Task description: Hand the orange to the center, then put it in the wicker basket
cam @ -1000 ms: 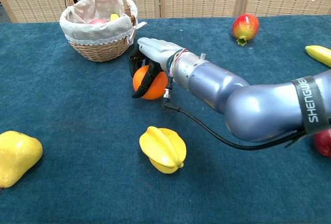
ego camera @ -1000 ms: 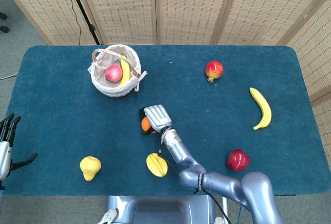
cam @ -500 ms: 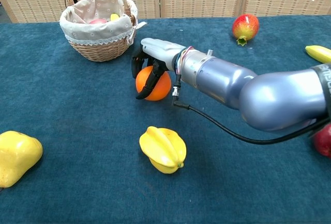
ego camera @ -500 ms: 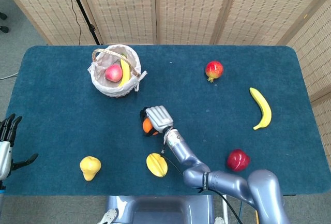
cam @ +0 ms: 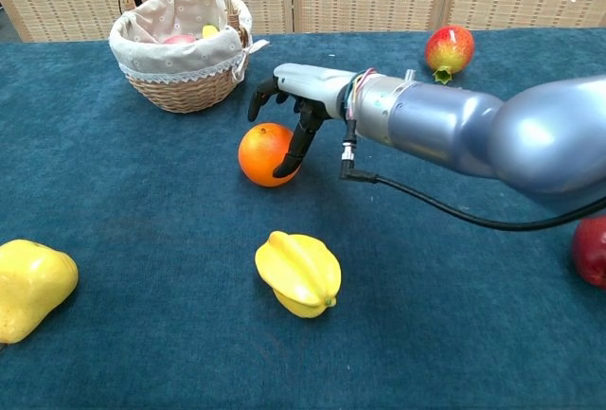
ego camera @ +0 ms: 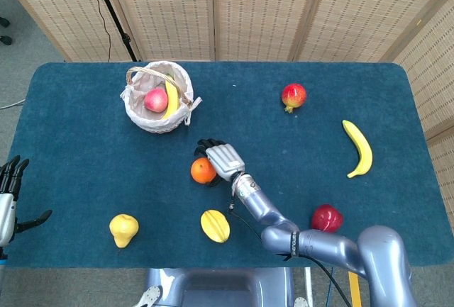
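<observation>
Covering the table [ego camera: 85, 144], dark teal cloth, woven screens [ego camera: 255, 9] behind, right hand [ego camera: 221, 158] fingers spread, holding nothing, orange [ego camera: 203, 170] touching its fingertips, just beside.

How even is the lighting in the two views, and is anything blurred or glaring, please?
Head view: flat, even light, sharp throughout, soft shadow beside the round orange fruit. Chest view: sharp too, with a mild sheen on the silver right arm and faint shadows under the yellow starfruit; no harsh glare.
</observation>
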Controlling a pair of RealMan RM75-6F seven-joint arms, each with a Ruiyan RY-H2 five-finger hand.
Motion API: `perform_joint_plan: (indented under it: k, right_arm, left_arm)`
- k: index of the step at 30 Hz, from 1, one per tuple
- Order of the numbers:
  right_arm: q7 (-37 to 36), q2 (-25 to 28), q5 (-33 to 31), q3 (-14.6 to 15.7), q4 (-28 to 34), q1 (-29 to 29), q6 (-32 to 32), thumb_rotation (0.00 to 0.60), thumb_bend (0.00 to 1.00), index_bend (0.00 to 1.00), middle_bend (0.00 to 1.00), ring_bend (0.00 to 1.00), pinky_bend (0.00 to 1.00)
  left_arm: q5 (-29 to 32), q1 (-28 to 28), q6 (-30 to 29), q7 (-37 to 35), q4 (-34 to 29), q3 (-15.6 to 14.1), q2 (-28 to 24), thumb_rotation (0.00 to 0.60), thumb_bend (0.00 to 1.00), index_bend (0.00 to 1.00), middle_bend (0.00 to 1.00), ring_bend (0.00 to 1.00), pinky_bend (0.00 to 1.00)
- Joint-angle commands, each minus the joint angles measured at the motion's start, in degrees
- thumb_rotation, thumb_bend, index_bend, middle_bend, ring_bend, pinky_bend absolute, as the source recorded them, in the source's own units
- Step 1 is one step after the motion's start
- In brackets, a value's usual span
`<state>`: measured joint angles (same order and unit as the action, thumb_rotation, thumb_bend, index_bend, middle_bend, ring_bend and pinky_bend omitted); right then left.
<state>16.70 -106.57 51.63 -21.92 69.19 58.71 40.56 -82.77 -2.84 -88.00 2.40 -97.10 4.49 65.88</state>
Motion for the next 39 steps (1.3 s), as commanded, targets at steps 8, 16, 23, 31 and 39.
perform_joint_plan:
  k: [8, 16, 23, 31, 39]
  right_arm:
    - [5.9, 19.0, 0.7, 3.1, 19.7, -5.2, 7.3, 0.6, 0.0, 0.17, 0.04, 0.02, 0.05]
    - [1.8, 32.2, 14.6, 10.6, 34.3, -17.4, 19.6, 0.6, 0.0, 0.22, 0.09, 0.04, 0.09]
    - [-4.9, 35.9, 25.1, 16.8, 33.8, -25.6, 27.8, 0.6, 0.0, 0.26, 0.11, 0.06, 0.09]
    - [-13.8, 37.8, 33.8, 22.7, 27.8, -35.2, 38.2, 0.6, 0.0, 0.28, 0.14, 0.09, 0.09]
    - [-16.0, 37.9, 36.1, 24.9, 23.7, -44.0, 48.2, 0.6, 0.0, 0.31, 0.17, 0.1, 0.09]
  left_arm:
    - [-0.3, -0.3, 0.5, 1.3, -0.1, -0.3, 0.5, 0.6, 0.0, 0.0, 0.0, 0.0, 0.0]
    - [-0.9, -0.6, 0.6, 2.2, -0.1, -0.5, 1.3, 0.6, 0.0, 0.0, 0.0, 0.0, 0.0]
    - [-1.6, -0.5, 0.0, 2.5, -0.3, -0.7, 1.5, 0.6, 0.0, 0.0, 0.0, 0.0, 0.0]
    - [-1.5, -1.3, 1.7, 2.7, 0.5, -0.9, 2.3, 0.6, 0.0, 0.0, 0.0, 0.0, 0.0]
    - [-2.5, -3.9, 4.5, -0.4, 2.6, -0.4, 3.9, 0.6, 0.0, 0.0, 0.0, 0.0, 0.0]
